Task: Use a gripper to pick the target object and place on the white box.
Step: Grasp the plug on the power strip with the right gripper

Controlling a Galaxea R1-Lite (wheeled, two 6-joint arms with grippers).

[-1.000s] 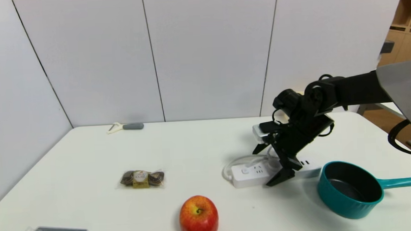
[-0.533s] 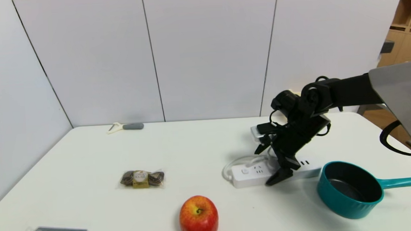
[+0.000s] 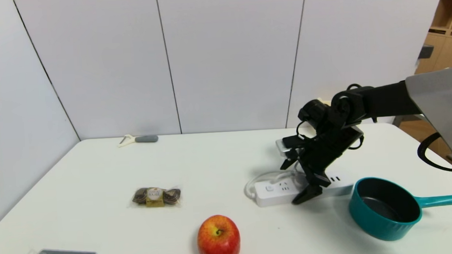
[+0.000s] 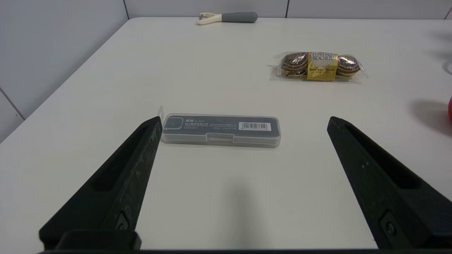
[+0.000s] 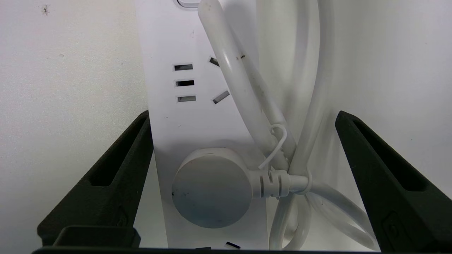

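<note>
My right gripper (image 3: 308,184) is lowered over the power strip (image 3: 281,190), which lies flat on the table (image 3: 97,176) towards the right edge, roughly midway between front and back. The fingers (image 5: 120,169) are spread wide and straddle the strip: one stands just beside its long edge, the other beyond the bundled cord (image 5: 282,116), and neither visibly presses on it. The round plug (image 5: 210,187) rests on top of the strip, between the fingers. The teal saucepan (image 3: 385,207) sits just beside the strip's right end, handle pointing to the right edge.

My left gripper (image 4: 243,123) hovers low at the front left corner, fingers spread apart, facing the grey case (image 4: 220,129) with a barcode. The chocolate pack (image 3: 156,196) lies left of centre, the apple (image 3: 218,239) at the front edge, and the peeler (image 3: 138,139) at the back edge. A cream shape behind my right arm cannot be identified.
</note>
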